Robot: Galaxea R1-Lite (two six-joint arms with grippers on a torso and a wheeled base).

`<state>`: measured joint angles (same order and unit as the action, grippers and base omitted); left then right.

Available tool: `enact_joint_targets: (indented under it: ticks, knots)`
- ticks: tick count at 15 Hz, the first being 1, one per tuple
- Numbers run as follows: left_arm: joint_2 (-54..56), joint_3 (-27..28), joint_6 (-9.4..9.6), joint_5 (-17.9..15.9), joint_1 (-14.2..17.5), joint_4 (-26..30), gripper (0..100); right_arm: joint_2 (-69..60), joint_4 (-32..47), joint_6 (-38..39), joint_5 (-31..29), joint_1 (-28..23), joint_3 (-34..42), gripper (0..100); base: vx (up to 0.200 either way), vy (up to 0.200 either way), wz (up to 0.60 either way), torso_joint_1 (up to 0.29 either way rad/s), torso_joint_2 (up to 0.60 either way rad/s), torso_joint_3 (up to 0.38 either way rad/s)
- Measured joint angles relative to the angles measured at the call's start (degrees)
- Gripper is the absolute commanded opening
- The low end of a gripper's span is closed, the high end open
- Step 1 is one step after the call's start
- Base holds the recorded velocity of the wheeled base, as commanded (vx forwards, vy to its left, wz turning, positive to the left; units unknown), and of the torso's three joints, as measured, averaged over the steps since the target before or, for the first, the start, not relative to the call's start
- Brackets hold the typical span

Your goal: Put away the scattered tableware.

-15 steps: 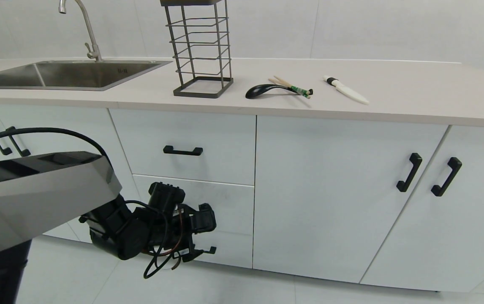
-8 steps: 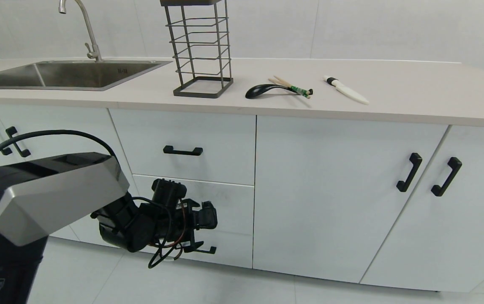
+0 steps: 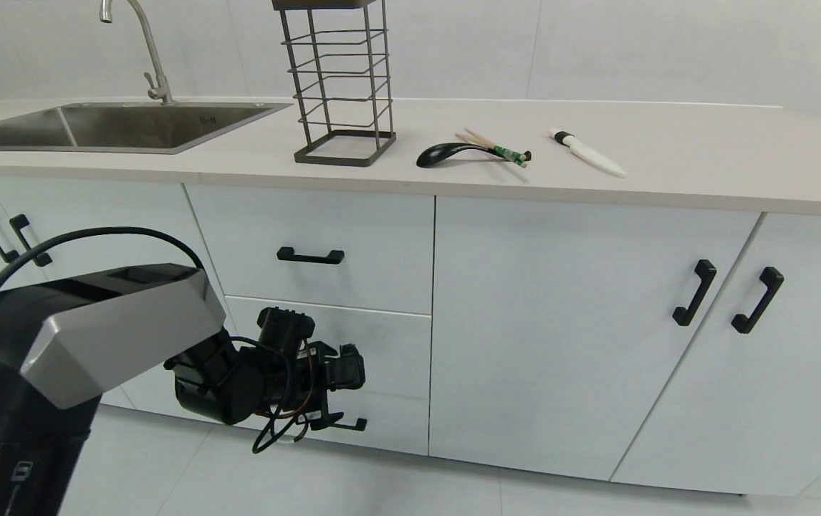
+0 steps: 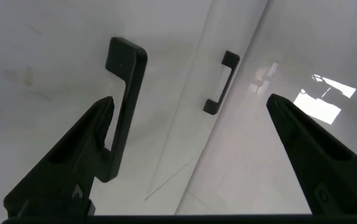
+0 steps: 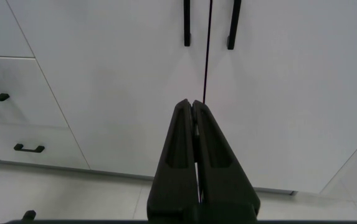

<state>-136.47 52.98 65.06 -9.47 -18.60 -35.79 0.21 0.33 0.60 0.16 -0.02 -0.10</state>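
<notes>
The spoon (image 3: pixel 446 153), chopsticks (image 3: pixel 494 147) and white knife (image 3: pixel 588 153) lie loose on the counter (image 3: pixel 704 150), near its front edge and beside the wire rack (image 3: pixel 339 86). I have the left gripper (image 4: pixel 189 102) low, jaws wide, with the lower drawer's handle (image 4: pixel 123 112) just inside one finger, which I judge is to open storage first. The right gripper (image 5: pixel 194 109), fingers pressed together and empty, faces the cabinet doors (image 5: pixel 278 93), with open floor (image 3: pixel 382 487) below.
</notes>
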Motion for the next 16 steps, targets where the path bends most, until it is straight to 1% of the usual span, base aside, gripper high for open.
enact_joint_targets:
  ticks: [3,8,11,16]
  knots:
    - [-0.85,0.07,-0.09,-1.58,0.11,1.22,100,0.00,0.00,0.02,0.02,0.02,0.00,0,0.000,0.000,0.00,0.000,0.00,0.000]
    - [-0.66,-2.54,-0.11,-1.96,-0.07,1.83,100,0.00,0.00,0.02,0.00,0.02,0.00,0,0.000,0.000,0.00,0.000,0.00,0.000]
    - [-0.51,-2.96,-0.15,-2.05,-0.05,2.62,100,0.00,0.00,0.02,0.00,0.02,0.00,0,0.000,0.000,0.00,0.000,0.00,0.000]
    - [2.79,-5.66,-0.24,-1.96,0.00,2.24,100,0.00,0.00,0.02,0.00,0.02,0.00,0,0.000,0.000,0.00,0.000,0.00,0.000]
